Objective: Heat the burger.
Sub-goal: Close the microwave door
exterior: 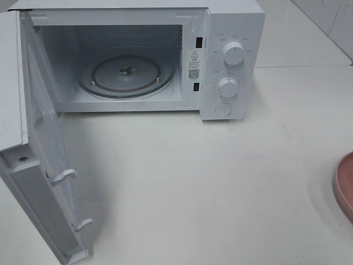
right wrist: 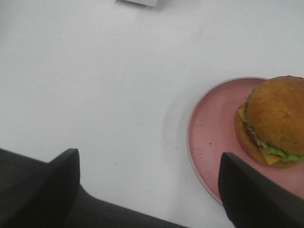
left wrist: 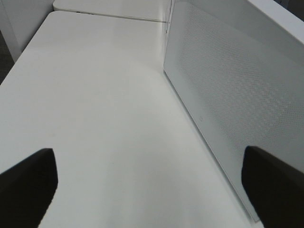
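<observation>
The burger (right wrist: 275, 121), golden-brown bun with green lettuce and yellow cheese at its edge, sits on a pink plate (right wrist: 211, 137) in the right wrist view. In the exterior high view only the plate's rim (exterior: 343, 185) shows at the right edge; the burger is out of view there. The white microwave (exterior: 231, 33) stands at the back with its door (exterior: 47, 160) swung open and its glass turntable (exterior: 126, 74) bare. My right gripper (right wrist: 147, 190) is open above the table beside the plate. My left gripper (left wrist: 147, 183) is open, next to the door's outer panel (left wrist: 232, 95).
The white table (exterior: 209, 182) spreads in front of the microwave. The open door juts out toward the front left. Two knobs (exterior: 233, 53) and a button sit on the microwave's right panel. Neither arm shows in the exterior high view.
</observation>
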`<state>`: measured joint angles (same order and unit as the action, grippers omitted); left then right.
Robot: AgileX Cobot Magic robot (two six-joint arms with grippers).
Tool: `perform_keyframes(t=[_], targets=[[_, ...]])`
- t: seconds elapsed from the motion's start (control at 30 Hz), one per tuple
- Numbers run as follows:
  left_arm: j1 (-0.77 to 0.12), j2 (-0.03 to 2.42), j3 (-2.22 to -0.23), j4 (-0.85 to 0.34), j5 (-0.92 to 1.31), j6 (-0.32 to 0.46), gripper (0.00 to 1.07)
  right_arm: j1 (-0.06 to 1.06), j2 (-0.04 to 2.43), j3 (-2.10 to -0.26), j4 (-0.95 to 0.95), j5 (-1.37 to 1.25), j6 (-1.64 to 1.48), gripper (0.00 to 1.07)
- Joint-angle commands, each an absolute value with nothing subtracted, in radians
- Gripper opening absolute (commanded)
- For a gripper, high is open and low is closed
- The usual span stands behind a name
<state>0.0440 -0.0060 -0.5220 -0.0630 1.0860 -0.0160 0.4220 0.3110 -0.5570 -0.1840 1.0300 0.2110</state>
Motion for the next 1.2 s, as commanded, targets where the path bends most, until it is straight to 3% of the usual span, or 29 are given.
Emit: perform_keyframes(t=[0.03,0.4,1.2], targets=[[0.045,-0.013,-0.517,-0.059,1.072,-0.022,0.98,0.344,0.232,-0.558,-0.177,1.027,0.194,0.76],[0.045,-0.013,-0.517,-0.059,1.072,-0.022,0.98,0.133,-0.003,-0.499,-0.152,0.966,0.19,0.75],[0.045,-0.013,-0.517,-0.059,1.072,-0.021,0.98,0.107,-0.029,-0.499,-0.152,0.966,0.19,0.75]])
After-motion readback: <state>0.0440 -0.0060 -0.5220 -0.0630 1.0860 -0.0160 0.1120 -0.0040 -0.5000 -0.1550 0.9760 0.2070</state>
